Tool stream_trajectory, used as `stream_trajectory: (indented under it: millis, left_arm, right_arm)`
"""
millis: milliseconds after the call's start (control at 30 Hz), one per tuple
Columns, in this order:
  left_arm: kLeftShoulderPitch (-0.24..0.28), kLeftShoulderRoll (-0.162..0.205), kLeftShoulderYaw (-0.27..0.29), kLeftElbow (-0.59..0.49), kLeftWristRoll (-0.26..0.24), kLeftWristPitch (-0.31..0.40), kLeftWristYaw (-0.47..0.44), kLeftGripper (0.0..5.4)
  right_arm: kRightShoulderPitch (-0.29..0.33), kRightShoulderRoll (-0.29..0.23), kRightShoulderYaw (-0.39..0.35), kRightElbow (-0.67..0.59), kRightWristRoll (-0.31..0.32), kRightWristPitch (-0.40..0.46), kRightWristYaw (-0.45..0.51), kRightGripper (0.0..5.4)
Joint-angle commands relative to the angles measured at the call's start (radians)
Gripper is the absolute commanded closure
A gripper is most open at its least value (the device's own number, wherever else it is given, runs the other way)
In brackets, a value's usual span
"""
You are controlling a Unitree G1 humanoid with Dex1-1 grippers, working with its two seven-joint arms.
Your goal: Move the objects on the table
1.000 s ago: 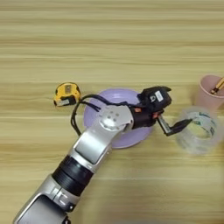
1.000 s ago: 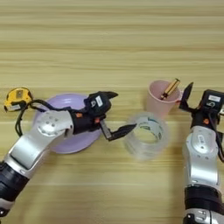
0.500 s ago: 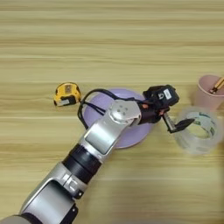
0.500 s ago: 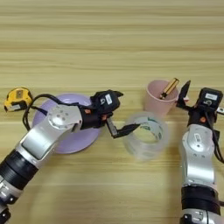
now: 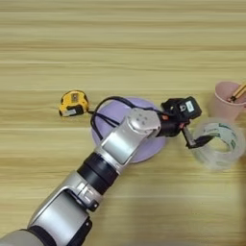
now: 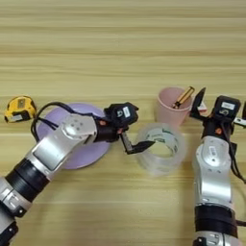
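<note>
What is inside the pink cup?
A slim yellowish stick leans out over the rim of the pink cup; what it is cannot be told. Its lower end and the cup's bottom are hidden by the wall. The right gripper is beside the cup.

**Left arm stretched across, right arm upright at the side**

The left arm comes in from the lower left and reaches diagonally up and to the right, its silver forearm leading to a black wrist block with looping black cables. The left gripper point(image 6: 136, 144) points rightward and down, its two black fingers parted. The right arm stands nearly vertical at the right edge, and the right gripper point(image 6: 198, 104) points upward with its fingers spread apart.
</note>
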Motion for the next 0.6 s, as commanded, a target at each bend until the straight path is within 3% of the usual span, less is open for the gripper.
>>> stream_trajectory:
  millis: [33,600]
  left_arm:
    - [-0.019,-0.018,-0.022,0.047,0.029,-0.015,-0.009,0.02]
    - [-0.044,-0.073,-0.053,0.254,0.089,-0.115,0.003,0.02]
  right_arm:
    - [0.005,0.012,0.006,-0.028,-0.008,0.027,-0.008,0.0]
    - [0.016,0.032,0.01,-0.083,-0.021,0.057,-0.023,0.0]
